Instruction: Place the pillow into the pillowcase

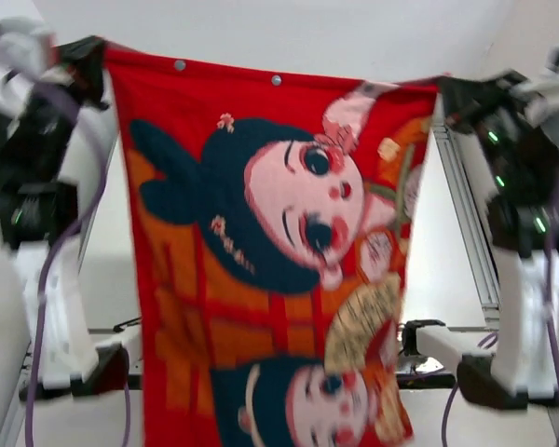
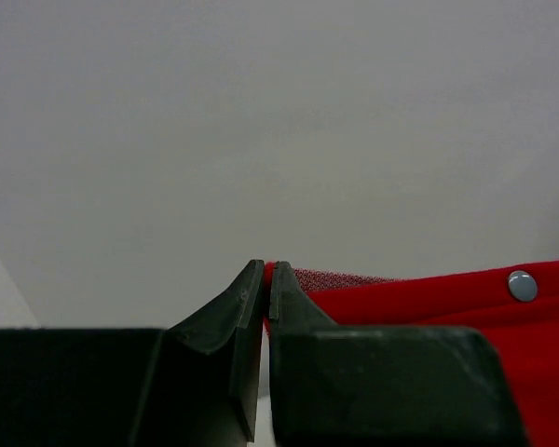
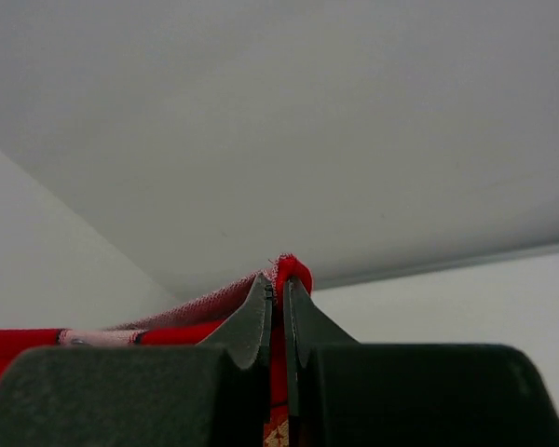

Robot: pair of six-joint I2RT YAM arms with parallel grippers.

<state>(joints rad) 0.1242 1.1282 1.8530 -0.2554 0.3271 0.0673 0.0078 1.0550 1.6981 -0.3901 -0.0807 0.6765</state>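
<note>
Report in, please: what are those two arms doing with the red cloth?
Left jaws shut on one top corner of the red printed fabric pillowcase. Right jaws shut on the other. Cover hangs spread between them. No pillow in view.

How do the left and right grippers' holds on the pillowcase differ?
The left gripper pinches the pillowcase right at its fingertips; in the right gripper a red fold pokes up past the tips. A snap button shows near the left gripper; another shows by the right gripper. Both are shut on its top corners, holding it spread.
</note>
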